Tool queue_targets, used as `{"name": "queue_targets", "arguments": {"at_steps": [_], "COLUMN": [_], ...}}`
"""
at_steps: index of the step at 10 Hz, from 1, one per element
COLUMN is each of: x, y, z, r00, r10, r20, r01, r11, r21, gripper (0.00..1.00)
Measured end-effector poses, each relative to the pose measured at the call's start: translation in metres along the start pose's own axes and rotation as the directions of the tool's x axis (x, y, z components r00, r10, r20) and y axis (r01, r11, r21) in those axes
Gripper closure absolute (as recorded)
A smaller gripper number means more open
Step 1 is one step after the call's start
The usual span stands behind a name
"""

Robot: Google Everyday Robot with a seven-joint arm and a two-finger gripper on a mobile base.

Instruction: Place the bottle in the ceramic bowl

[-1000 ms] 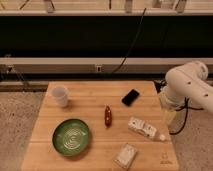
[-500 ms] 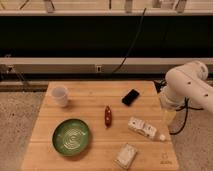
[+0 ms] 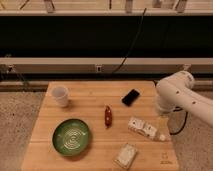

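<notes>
The whitish boxy bottle [image 3: 142, 128] lies on its side on the right part of the wooden table [image 3: 90, 107], its small pale cap pointing to the right front. The green ceramic bowl [image 3: 72, 136] with lighter swirl rings sits at the front left, with nothing in it. My white arm [image 3: 176, 96] reaches in from the right edge. My gripper [image 3: 162, 121] hangs down from it just right of the bottle, above the cap end.
A small white cup [image 3: 60, 95] stands at the back left. A black phone [image 3: 131, 97] lies at the back right. A slim dark-red bottle [image 3: 107, 116] lies mid-table. A flat pale packet [image 3: 126, 155] lies at the front edge. A dark cable runs behind.
</notes>
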Motion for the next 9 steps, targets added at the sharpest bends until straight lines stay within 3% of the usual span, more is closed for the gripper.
{"name": "queue_targets", "arguments": {"at_steps": [2,5,9], "x": [-0.005,-0.019,-0.023], "y": [0.002,0.011,0.02], "z": [0.004,0.034,0.049], "r00": [1.0,0.998,0.996], "r10": [-0.012,-0.051,-0.071], "r20": [0.006,0.036,0.059], "r01": [0.012,0.051,0.072], "r11": [1.0,0.999,0.997], "r21": [-0.007,-0.011,-0.002], "gripper": [0.2,0.2,0.2]}}
